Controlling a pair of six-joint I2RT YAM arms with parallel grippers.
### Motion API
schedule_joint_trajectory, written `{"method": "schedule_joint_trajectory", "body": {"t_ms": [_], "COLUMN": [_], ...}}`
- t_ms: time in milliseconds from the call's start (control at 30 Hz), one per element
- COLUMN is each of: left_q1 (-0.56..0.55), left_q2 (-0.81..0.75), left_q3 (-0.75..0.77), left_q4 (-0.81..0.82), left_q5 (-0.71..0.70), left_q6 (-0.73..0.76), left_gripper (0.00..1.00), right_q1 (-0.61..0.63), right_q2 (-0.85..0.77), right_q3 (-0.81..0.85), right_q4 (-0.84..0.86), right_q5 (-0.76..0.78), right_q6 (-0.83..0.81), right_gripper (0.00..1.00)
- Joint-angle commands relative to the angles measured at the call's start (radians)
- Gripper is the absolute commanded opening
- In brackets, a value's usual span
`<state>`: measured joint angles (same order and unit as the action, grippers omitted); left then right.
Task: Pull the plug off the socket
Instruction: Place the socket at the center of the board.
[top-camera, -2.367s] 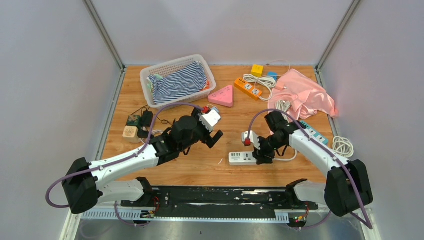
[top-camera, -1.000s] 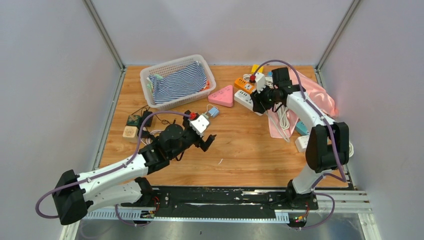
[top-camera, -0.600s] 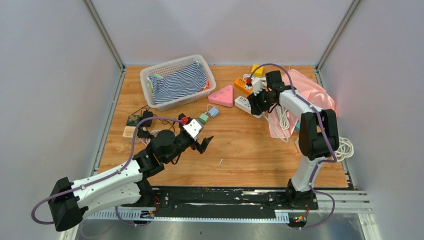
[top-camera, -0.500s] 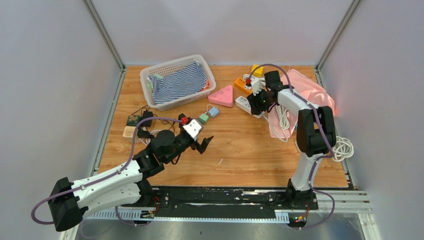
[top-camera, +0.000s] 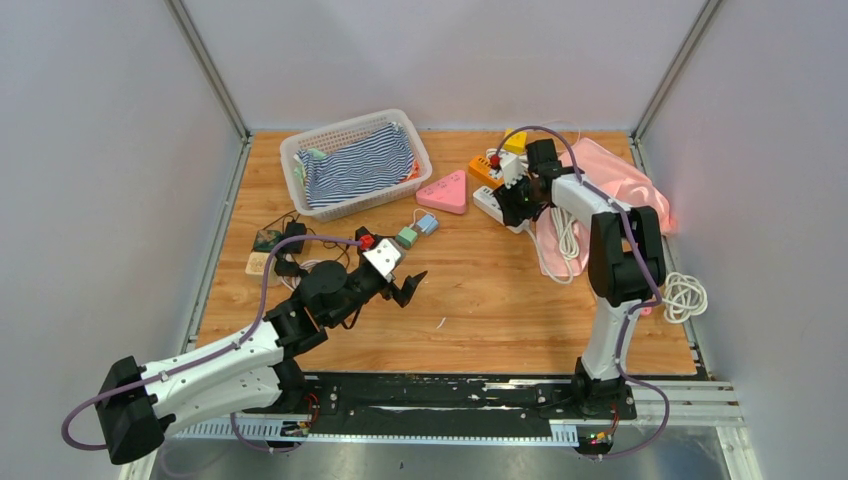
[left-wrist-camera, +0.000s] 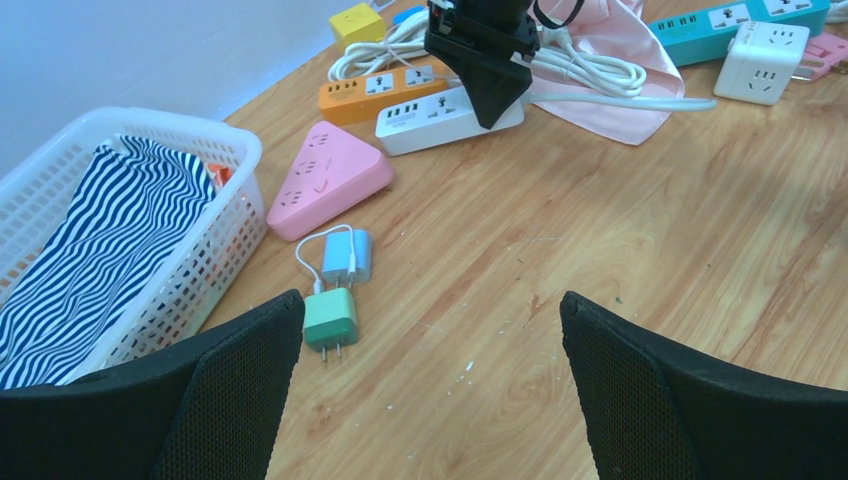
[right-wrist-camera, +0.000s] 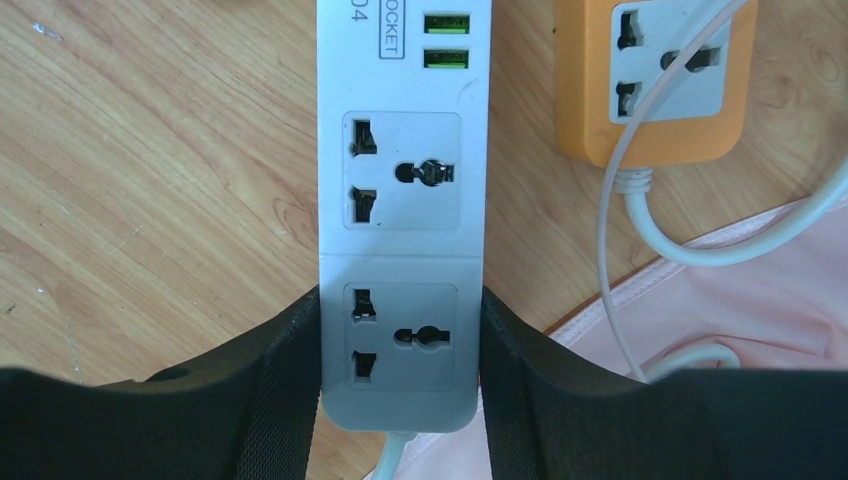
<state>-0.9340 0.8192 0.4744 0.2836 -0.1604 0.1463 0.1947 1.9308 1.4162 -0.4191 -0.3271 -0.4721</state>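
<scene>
While the top view has both arms out over the table (top-camera: 500, 300), the left gripper (top-camera: 398, 288) hangs mid-table, fingers spread wide, nothing held. Green plug (top-camera: 406, 237) lies loose on the wood just beyond it, with the blue charger (top-camera: 427, 224) beside. Right gripper (top-camera: 513, 207) is far back, clamped on the white power strip (top-camera: 487, 203), which is well apart from the green plug. Orange power strip (top-camera: 484, 170) and pink cloth (top-camera: 610, 185) are close by; the basket (top-camera: 340, 125) is back left.

Left wrist view: both fingers (left-wrist-camera: 210, 400) frame the bottom corners, wide apart, gap empty. Green plug (left-wrist-camera: 330, 318) lies flat, prongs toward the camera, touching the blue charger (left-wrist-camera: 348, 255). Pink triangle socket (left-wrist-camera: 325, 180) is just behind them. Right gripper (left-wrist-camera: 490, 70) pinches the white power strip (left-wrist-camera: 430, 122).

Right wrist view: fingers (right-wrist-camera: 280, 390) press both long sides of the white power strip (right-wrist-camera: 400, 250) at its cord end, partly closed to its width. Two outlets and green USB ports face up. Orange power strip (right-wrist-camera: 670, 80) lies alongside, and pink cloth (right-wrist-camera: 760, 300) is at right.
</scene>
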Motion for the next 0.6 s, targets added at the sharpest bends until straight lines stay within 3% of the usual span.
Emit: {"method": "schedule_joint_trajectory", "body": {"t_ms": [0,167,200,233,300,567], "left_q1": [-0.011,-0.011,-0.011,-0.011,-0.011,-0.011], "left_q2": [-0.01,-0.004,-0.003,-0.003,-0.004,-0.01], "left_q3": [-0.015,-0.011,-0.011,-0.011,-0.011,-0.014], "left_q4": [0.034,0.033,0.034,0.034,0.033,0.034], "left_q5": [0.006,0.004,0.004,0.004,0.002,0.001], "left_q6": [0.006,0.006,0.006,0.006,0.006,0.006], "left_gripper": [1.0,1.0,1.0,1.0,1.0,1.0], "right_q1": [-0.009,-0.01,-0.009,-0.01,-0.01,-0.009], "right_q2": [0.024,0.008,0.002,-0.005,-0.019,-0.086], "right_q3": [0.028,0.027,0.026,0.025,0.023,0.006], "right_q4": [-0.026,-0.029,-0.029,-0.029,-0.03,-0.04], "right_q5": [0.033,0.056,0.059,0.061,0.061,0.062], "right_q6": [-0.015,-0.016,-0.017,-0.02,-0.019,-0.031], "right_gripper": [0.4,0.47,0.52,0.67,0.77,0.82]}}
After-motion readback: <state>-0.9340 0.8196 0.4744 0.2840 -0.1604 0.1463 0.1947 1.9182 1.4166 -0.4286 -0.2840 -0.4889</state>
